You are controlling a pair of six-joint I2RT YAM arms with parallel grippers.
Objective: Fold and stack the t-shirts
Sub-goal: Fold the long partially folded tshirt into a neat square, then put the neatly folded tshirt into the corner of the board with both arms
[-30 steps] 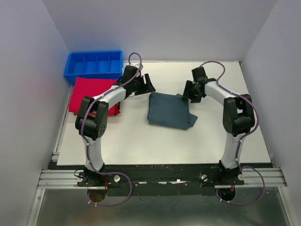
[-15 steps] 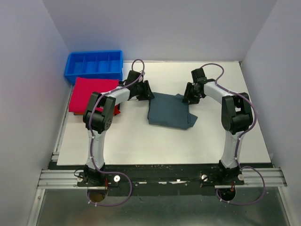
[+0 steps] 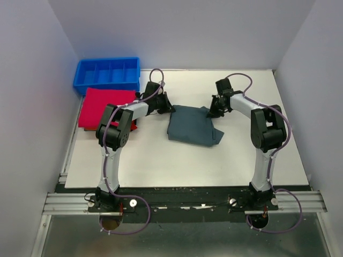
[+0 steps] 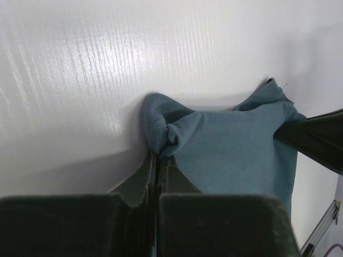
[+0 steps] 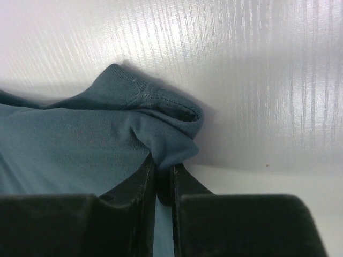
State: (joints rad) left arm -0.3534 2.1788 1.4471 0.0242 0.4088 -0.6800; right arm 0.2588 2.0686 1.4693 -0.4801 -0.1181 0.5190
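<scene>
A teal t-shirt (image 3: 194, 127) lies partly folded in the middle of the table. My left gripper (image 3: 168, 107) is shut on its far left corner; the left wrist view shows the cloth (image 4: 225, 144) bunched at the closed fingertips (image 4: 158, 160). My right gripper (image 3: 214, 111) is shut on the far right corner, where a fold of the shirt (image 5: 144, 123) is pinched between the fingers (image 5: 162, 168). A red t-shirt (image 3: 104, 106) lies folded at the left, partly under my left arm.
A blue divided bin (image 3: 107, 73) stands at the back left, just behind the red t-shirt. White walls close in the table (image 3: 182, 160) on the left, back and right.
Both grippers have closed on the far corners of the teal t-shirt. The left arm came down onto the shirt's corner; the right gripper shifted slightly.
</scene>
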